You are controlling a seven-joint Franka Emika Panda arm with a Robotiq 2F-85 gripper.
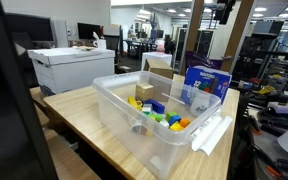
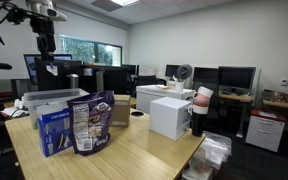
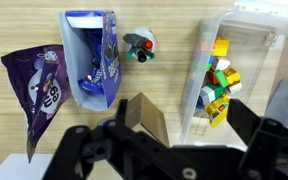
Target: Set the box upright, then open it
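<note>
The plain tan cardboard box (image 3: 144,118) lies on the wooden table between the blue printed box (image 3: 92,55) and the clear plastic bin (image 3: 239,60). It also shows in both exterior views (image 2: 121,112) (image 1: 160,67). In the wrist view my gripper (image 3: 184,112) is open and empty, high above the table, with the tan box just under its left finger. In an exterior view the gripper (image 2: 47,45) hangs well above the table at the far end.
A purple snack bag (image 3: 39,85) lies beside the blue box. A small dark toy (image 3: 139,45) sits on the table past the tan box. The bin holds several colourful toys (image 3: 216,80) and a small tan box (image 1: 144,93). A white box (image 2: 170,117) stands at the table's edge.
</note>
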